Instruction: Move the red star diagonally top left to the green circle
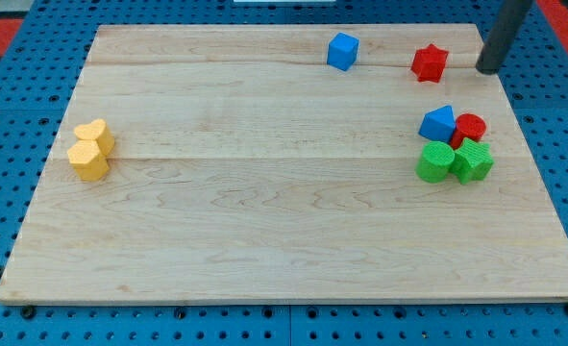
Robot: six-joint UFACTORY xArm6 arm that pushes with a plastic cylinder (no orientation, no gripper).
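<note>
My tip [485, 69] is being held at the board's top-right corner, rod slanting up out of the view's top. No fingers on this rig, so open/closed can't be told; nothing is being gripped. Whether the tip is touching the wood can't be told either.

Red star [429, 62] is being seen just at 9 o'clock of my tip, close but apart, a gap showing btwn them. It is sitting near the top edge of the wooden board [264, 211].

Blue cube [342, 51] is being seen further at 9 o'clock of the star, well apart, also near the top edge.

At approx 6 o'clock of the star, a 4-block cluster is being seen near the right edge: green circle [435, 161] at bottom left, green block [473, 160] (shape unclear) touching it at 3 o'clock, blue triangle-ish block [438, 123] at 12 o'clock of the circle, red round block [470, 126] just beside the blue one at 3 o'clock. All 4 are being packed tight.

Far across at 9 o'clock, near the left edge, two yellow blocks are being seen touching: yellow heart [95, 135] on top, yellow hexagon-like block [88, 160] at its 7 o'clock.

Blue pegboard [5, 115] is being seen round the board.
</note>
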